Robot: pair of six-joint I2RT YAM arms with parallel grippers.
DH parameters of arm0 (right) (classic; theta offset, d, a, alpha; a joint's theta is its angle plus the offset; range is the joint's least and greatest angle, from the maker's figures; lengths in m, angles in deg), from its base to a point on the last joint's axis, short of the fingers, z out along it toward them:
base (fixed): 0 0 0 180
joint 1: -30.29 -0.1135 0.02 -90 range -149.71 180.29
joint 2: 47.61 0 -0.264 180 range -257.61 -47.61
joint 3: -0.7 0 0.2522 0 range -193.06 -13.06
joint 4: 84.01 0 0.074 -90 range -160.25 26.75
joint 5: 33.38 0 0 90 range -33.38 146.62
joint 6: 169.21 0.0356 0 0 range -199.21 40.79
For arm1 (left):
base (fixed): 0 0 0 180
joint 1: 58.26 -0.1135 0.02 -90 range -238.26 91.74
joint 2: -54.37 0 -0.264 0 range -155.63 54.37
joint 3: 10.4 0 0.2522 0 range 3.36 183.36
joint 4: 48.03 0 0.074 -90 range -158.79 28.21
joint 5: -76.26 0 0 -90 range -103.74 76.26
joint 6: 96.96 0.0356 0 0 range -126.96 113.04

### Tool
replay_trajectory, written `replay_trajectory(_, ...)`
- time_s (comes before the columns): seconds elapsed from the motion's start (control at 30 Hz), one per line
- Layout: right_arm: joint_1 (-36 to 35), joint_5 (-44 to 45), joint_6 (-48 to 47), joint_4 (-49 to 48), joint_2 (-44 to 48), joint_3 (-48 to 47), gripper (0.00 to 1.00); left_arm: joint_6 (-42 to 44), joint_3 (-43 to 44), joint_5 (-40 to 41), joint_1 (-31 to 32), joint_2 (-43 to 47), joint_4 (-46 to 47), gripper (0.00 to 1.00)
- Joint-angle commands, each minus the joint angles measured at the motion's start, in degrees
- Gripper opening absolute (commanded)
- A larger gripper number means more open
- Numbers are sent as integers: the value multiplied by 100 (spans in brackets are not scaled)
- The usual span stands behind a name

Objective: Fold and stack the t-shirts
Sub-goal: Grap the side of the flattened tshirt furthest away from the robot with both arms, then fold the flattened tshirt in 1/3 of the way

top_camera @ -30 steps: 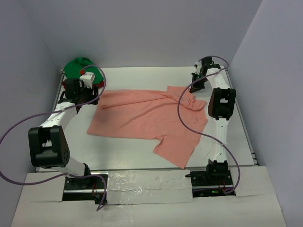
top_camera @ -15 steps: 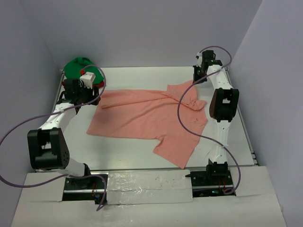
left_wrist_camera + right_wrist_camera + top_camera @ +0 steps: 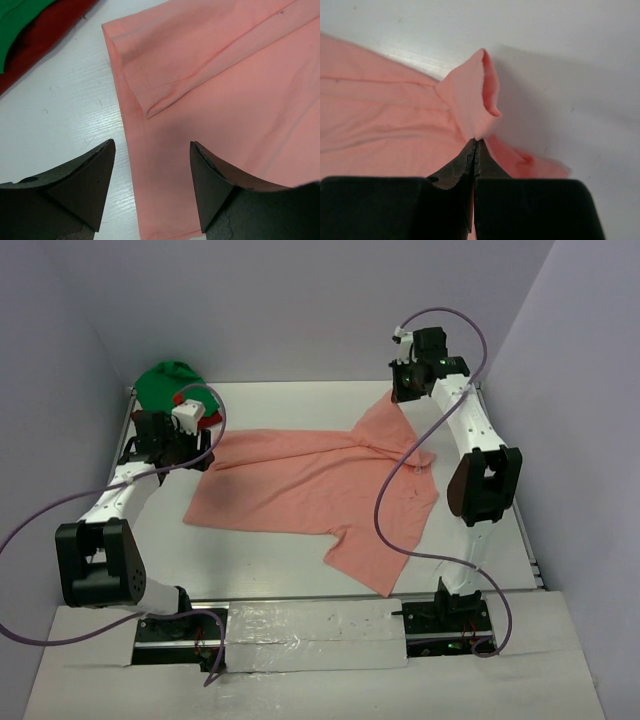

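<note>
The right gripper (image 3: 476, 142) is clenched on a small fold of the pink shirt (image 3: 320, 485) at its far right corner and holds that pinch up off the table (image 3: 270, 560). The rest of the shirt lies spread across the middle of the table. The left gripper (image 3: 152, 145) is released. Its jaws stand apart over the shirt's left edge, one over bare table and one over cloth (they are well above the surface). The green shirt (image 3: 165, 380) and the red shirt (image 3: 45, 35) sit heaped in the far left corner, just behind the left arm.

The grip looks risky because only a thin nip of cloth is caught, so a further pull could slide it free and drop the corner in a crumple. Pulling with the left side unpinned could also drag the whole shirt rightward, and the creased flap near the left edge could then be folded in. If the left jaws close where they are, they will catch only air.

Compared with a second ago, the right gripper has risen and moved toward the far wall. The bunched cloth beside it is now drawn into a taut peak. The left arm has barely shifted, and its jaws are unchanged.
</note>
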Motion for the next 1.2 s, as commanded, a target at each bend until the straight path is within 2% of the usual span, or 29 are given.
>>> replay_trajectory(0.0,-162,-64,-210,1,654,402,0,177,-118,-196,-31,269,-109,70)
replay_trajectory(0.57,-786,-266,-746,686,2693,2608,0,212,-101,-310,-31,550,-425,70)
replay_trajectory(0.8,-1172,-468,-940,985,3046,3329,0,256,-13,-363,-31,612,-671,71)
replay_trajectory(0.93,-1462,-758,-1254,1397,2924,3506,1,352,-4,-363,-31,577,-934,71)
replay_trajectory(0.97,-1541,-811,-1343,1581,2723,3497,7,378,-13,-345,-31,568,-979,71)
replay_trajectory(1.0,-1629,-898,-1405,1774,2634,3514,23,379,-13,-319,-31,542,-1014,71)
replay_trajectory(1.13,-1639,-1049,-1476,1575,2536,3681,50,300,-57,-196,-31,375,-1058,71)
replay_trajectory(1.17,-1639,-1066,-1502,1522,2597,3681,53,247,-100,-83,-31,357,-971,71)
